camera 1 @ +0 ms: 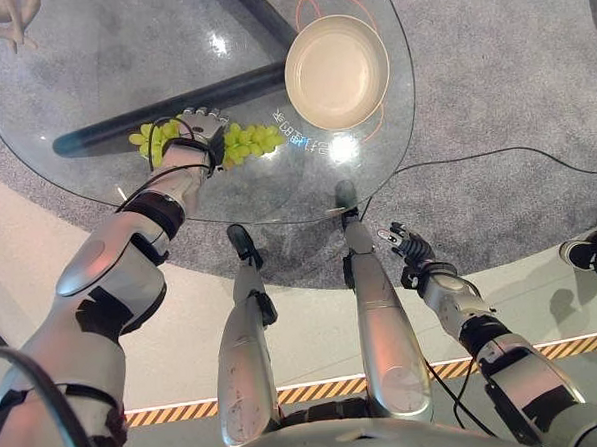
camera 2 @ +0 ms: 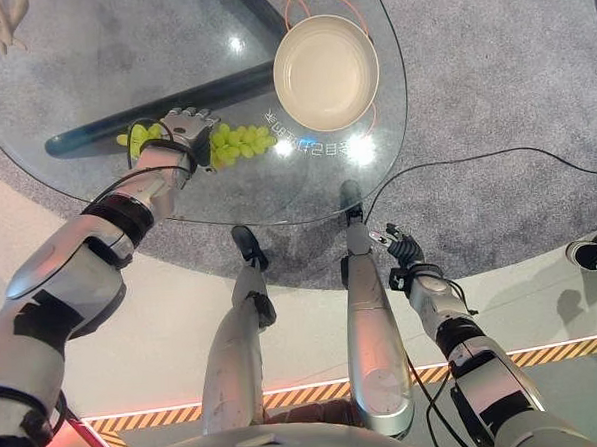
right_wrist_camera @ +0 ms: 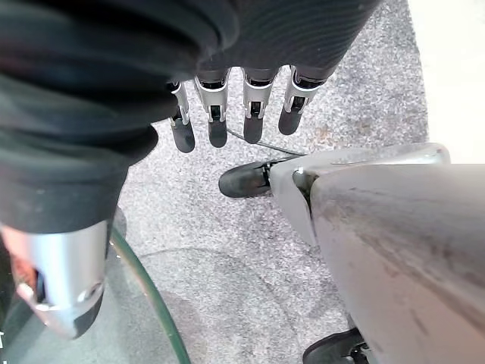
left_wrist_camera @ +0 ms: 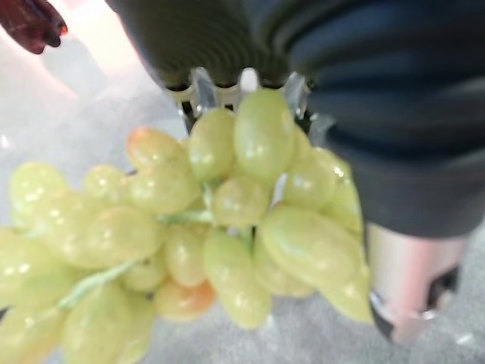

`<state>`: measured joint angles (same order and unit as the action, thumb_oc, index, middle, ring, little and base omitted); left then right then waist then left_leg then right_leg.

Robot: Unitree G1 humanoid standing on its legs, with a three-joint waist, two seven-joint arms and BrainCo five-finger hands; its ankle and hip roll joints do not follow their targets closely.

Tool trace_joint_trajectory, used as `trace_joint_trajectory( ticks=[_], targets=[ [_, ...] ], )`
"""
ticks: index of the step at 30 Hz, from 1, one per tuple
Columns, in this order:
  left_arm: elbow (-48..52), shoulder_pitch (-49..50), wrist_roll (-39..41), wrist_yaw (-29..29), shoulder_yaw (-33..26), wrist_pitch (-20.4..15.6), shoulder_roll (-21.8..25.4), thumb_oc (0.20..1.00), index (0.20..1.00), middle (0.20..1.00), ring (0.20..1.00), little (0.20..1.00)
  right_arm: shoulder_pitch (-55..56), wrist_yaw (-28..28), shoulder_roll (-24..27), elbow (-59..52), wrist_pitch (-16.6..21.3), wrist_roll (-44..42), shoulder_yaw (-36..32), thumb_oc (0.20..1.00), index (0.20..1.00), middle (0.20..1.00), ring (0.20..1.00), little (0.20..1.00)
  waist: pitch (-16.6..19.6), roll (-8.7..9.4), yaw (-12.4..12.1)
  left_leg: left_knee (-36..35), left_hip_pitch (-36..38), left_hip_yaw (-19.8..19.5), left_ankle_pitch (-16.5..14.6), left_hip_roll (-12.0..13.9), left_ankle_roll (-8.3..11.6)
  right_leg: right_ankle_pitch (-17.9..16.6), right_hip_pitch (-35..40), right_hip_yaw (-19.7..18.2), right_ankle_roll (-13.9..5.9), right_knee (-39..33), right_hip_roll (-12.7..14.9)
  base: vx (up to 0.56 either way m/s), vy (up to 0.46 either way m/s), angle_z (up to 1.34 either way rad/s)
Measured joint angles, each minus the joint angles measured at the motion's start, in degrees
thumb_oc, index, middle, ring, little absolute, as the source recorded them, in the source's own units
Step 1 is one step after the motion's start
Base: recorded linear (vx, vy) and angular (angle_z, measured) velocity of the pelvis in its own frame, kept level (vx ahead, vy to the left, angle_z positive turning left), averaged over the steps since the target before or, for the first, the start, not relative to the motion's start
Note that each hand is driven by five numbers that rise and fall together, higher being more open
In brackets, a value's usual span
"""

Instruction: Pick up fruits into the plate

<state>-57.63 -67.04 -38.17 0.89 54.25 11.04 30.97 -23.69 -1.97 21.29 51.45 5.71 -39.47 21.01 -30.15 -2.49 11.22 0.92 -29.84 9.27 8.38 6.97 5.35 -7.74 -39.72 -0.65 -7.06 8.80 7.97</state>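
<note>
You see a glossy glass tabletop (camera 1: 91, 84), smooth waxy green grapes (camera 1: 249, 141), a matt cream plate (camera 1: 337, 71) and rough grey carpet (camera 1: 491, 83).

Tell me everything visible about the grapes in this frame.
The grapes are one bunch of pale green, glossy, oval berries on thin green stems, a few tinged orange. They lie on the glass table, short of the cream plate and apart from it. The left hand is over the bunch, berries showing on both sides of it.

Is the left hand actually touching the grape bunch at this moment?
Touching. In the left wrist view the green grapes press against the left hand, whose fingers are hidden behind them.
</note>
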Motion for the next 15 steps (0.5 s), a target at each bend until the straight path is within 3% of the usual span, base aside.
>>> trace_joint_trajectory(
  ticks=[11, 15],
  targets=[
    [0.6, 3.0, -2.1, 0.5, -0.2, 0.4, 1.3, 1.000, 1.000, 1.000, 1.000, 1.000, 0.0, 0.0, 0.0, 0.1, 0.9, -1.2, -0.1, 1.000, 1.000, 1.000, 1.000, 1.000, 0.0, 0.01, -1.0, 0.9, -1.0, -0.2, 0.1, 0.0, -0.12, 0.3, -0.6, 0.0, -0.29, 0.2, 0.0, 0.00, 0.000, 0.01],
    [0.8, 2.8, -2.5, 0.0, -0.3, 2.1, 1.3, 1.000, 1.000, 1.000, 1.000, 1.000, 0.0, -0.1, 0.0, 0.0, 1.1, -2.3, -0.1, 1.000, 1.000, 1.000, 1.000, 1.000, 0.1, 0.08, -1.4, 0.9, -1.8, -0.4, 0.2, 0.0, -0.12, 0.3, -1.2, 0.1, -0.28, 0.2, 0.0, 0.00, 0.000, 0.00]
  ],
)
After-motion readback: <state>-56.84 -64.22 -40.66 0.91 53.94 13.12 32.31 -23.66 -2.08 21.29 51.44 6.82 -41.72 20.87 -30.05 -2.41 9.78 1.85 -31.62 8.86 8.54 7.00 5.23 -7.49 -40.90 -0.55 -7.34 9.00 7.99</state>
